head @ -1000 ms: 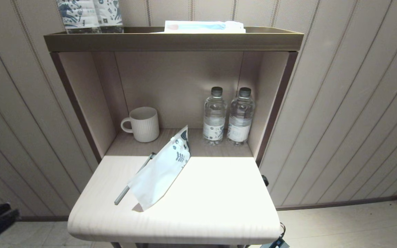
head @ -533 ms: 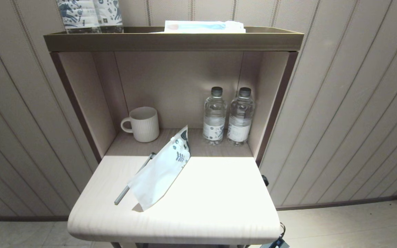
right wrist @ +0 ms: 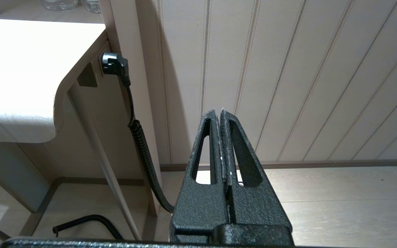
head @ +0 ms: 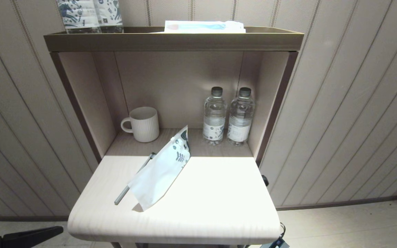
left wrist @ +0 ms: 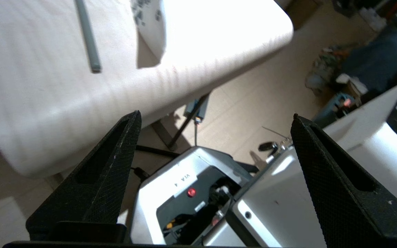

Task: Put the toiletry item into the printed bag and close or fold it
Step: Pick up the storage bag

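The toiletry item, a slim grey toothbrush (head: 129, 184), lies slantwise on the pale table (head: 202, 206), partly tucked behind the printed bag's left edge. The printed bag (head: 160, 172) is white with dark leaf prints at its far end and leans half upright over it. My left gripper (head: 29, 236) hangs low at the bottom left, below the table's front edge. In the left wrist view it (left wrist: 215, 114) is open and empty, with the toothbrush (left wrist: 87, 38) and bag (left wrist: 150, 27) far beyond its tips. My right gripper (right wrist: 219, 111) is shut on nothing, parked low to the right of the table.
A ribbed white mug (head: 143, 124) and two water bottles (head: 214, 115) stand in the alcove behind the table. Navy-printed packs (head: 90, 15) and a flat packet (head: 203, 27) sit on the top shelf. A coiled black cable (right wrist: 143, 151) hangs beside the table's right side.
My left gripper's black fingers went from the left edge, out of sight, then back in at the bottom left corner. Toothbrush and bag have not moved.
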Robot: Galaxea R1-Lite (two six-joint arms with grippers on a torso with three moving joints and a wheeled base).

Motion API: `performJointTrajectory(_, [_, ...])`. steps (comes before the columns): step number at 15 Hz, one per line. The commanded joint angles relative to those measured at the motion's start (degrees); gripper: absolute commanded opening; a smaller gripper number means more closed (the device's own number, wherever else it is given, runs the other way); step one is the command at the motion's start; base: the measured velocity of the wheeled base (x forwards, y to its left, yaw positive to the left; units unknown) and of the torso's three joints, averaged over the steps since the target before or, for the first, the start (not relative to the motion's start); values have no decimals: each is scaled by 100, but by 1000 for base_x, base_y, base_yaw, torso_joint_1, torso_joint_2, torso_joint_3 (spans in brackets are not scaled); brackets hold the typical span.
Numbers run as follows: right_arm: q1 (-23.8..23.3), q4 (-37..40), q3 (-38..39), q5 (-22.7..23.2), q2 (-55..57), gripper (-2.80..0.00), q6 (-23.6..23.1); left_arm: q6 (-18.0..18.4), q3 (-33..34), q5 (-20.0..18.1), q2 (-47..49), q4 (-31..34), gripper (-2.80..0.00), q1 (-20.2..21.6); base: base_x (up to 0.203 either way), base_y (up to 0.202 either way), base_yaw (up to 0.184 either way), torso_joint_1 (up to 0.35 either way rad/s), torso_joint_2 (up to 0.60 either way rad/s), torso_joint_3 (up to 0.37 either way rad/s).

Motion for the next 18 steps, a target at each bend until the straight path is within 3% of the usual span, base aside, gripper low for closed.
performJointTrajectory(1, [1,-6,0,0,2,-280,0,-8,4,35,111,-8,0,-394,0,0,0,0,0,0])
performJointTrajectory(6, [1,-6,0,0,2,-280,0,-169,-527,577,1659,-477,0,-871,0,0,0,0,0,0])
performJointTrajectory(10, [1,-6,0,0,2,-280,0,-1095,-1518,1207,3029,-1219,0,-1005,0,0,0,0,0,0])
performJointTrajectory(14, [1,-6,0,0,2,-280,0,-1236,-1652,1409,3691,-1651,0,-1112,0,0,0,0,0,0])
performJointTrajectory(16, [1,-6,0,0,2,-280,0,-1296,-1594,1538,3879,-1920,0,-1387,0,0,0,0,0,0])
performJointTrajectory(18, [1,-6,0,0,2,-280,0,-1577,-1448,2195,3999,-2530,0,-1787,0,0,0,0,0,0])
